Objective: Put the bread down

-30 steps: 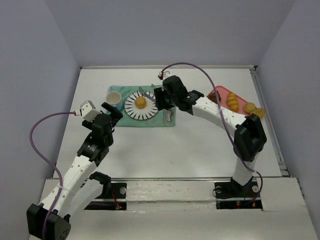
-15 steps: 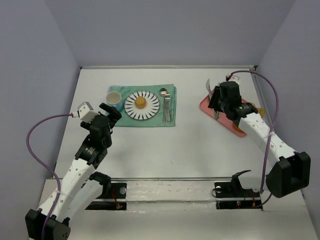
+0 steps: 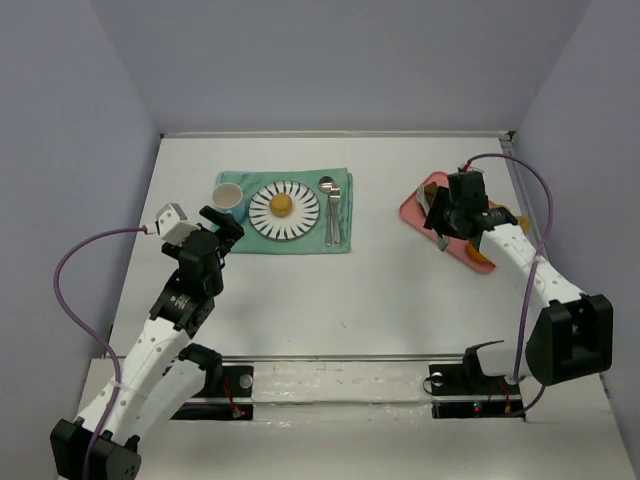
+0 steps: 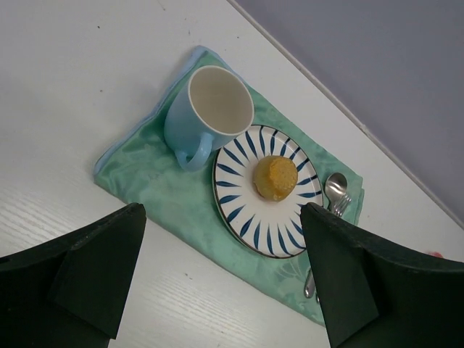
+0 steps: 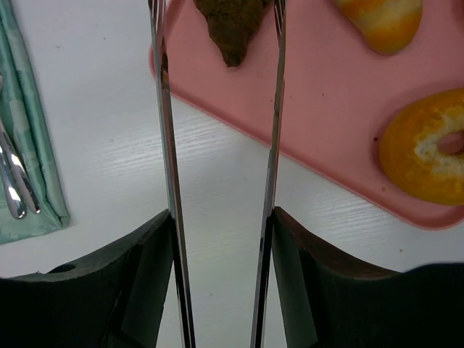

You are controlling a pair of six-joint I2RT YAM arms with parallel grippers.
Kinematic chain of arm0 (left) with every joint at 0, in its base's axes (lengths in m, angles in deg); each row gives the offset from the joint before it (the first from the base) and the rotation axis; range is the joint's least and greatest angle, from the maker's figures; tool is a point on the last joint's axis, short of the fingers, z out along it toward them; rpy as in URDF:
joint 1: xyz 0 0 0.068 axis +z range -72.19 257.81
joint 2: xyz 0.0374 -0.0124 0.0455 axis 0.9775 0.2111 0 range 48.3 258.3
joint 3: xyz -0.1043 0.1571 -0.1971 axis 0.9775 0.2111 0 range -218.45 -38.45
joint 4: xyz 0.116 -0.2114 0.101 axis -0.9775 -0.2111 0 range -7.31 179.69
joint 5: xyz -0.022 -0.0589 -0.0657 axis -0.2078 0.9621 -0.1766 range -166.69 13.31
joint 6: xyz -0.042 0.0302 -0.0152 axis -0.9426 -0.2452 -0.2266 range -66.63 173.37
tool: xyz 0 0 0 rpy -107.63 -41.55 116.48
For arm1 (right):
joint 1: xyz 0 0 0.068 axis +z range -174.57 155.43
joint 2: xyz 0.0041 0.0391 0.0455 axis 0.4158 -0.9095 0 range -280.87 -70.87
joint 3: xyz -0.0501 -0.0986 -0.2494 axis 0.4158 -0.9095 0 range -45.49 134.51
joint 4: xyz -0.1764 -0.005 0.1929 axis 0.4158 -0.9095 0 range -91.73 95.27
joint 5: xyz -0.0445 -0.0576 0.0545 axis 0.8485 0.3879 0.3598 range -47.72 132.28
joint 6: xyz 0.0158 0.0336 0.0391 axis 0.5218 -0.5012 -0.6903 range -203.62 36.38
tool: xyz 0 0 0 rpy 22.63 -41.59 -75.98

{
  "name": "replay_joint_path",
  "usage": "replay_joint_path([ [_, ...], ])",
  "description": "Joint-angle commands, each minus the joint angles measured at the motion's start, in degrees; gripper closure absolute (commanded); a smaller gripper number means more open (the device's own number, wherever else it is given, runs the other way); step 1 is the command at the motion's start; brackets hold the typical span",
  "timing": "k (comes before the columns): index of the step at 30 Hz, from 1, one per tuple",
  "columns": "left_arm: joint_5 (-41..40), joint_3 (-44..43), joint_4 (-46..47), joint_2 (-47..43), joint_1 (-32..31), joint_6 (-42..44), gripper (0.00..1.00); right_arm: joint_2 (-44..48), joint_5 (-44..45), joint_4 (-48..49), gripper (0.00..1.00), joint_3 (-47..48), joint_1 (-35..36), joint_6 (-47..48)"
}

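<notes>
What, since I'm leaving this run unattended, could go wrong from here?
The thin metal tongs in the right claw straddle the pointed dark brown bread piece on the pink tray; squeezed, it may slip out. The blue-striped white plate already holds a round yellow bun, so another bread could nudge it off.

Far left: cloth (image 4: 159, 192) teal-green with a satin sheen. Mug (image 4: 210, 116) pale blue outside, white inside. Plate (image 4: 243, 217) white with dark blue radial stripes; bun (image 4: 275, 177) on it golden yellow. Far right: tray (image 5: 326, 123) pink. Pointed bread piece (image 5: 232, 29) dark brown, ring bread (image 5: 412, 151) orange-yellow, roll (image 5: 380, 18) yellow with orange bands. Tongs (image 5: 167, 145) silver. Table (image 3: 380, 290) white, faint wood grain.
</notes>
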Motion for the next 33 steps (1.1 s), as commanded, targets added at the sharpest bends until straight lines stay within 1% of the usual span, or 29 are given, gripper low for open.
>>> replay_joint_path([
  [1,-0.6,0.2,2.4,-0.2,0.3,1.2,0.01,-3.7,-2.5,1.0,0.40,1.8,-1.7,1.5],
  [5,-0.8,0.4,2.4,-0.3,0.4,0.8,0.01,-6.3,-2.1,1.0,0.38,2.7,-1.7,1.6],
  [11,-0.8,0.2,2.3,0.2,0.4,0.9,0.01,-9.5,-2.0,2.8,0.41,3.1,-2.2,1.8],
  [14,-0.7,0.1,2.3,0.5,0.4,1.0,0.01,-10.0,-1.8,5.4,0.47,3.0,-2.2,1.5],
  [15,-0.7,0.1,2.4,0.5,0.4,1.0,0.01,-9.9,-1.5,5.7,0.54,2.9,-2.2,1.5],
  [17,-0.7,0.1,2.4,0.5,0.4,1.1,0.01,-9.9,0.4,6.2,0.62,2.8,-2.2,1.5],
  [18,-0.7,0.0,2.4,0.4,0.4,1.1,0.01,-9.9,1.1,6.3,0.69,3.0,-2.2,1.4],
  [23,-0.7,0.3,2.3,-0.2,0.4,1.2,0.01,-6.0,3.5,5.3,0.79,2.4,-2.2,-0.4],
  [27,-0.6,0.3,2.4,0.1,0.4,1.3,0.01,-0.9,3.5,4.8,0.84,2.4,-2.2,0.3],
  [32,-0.3,0.1,2.4,0.6,0.4,1.4,0.01,5.4,0.8,4.3,0.85,3.3,-2.2,2.8],
  [33,0.0,0.0,3.9,0.8,0.4,1.5,0.01,6.5,0.8,4.0,0.86,3.7,-2.2,3.1],
])
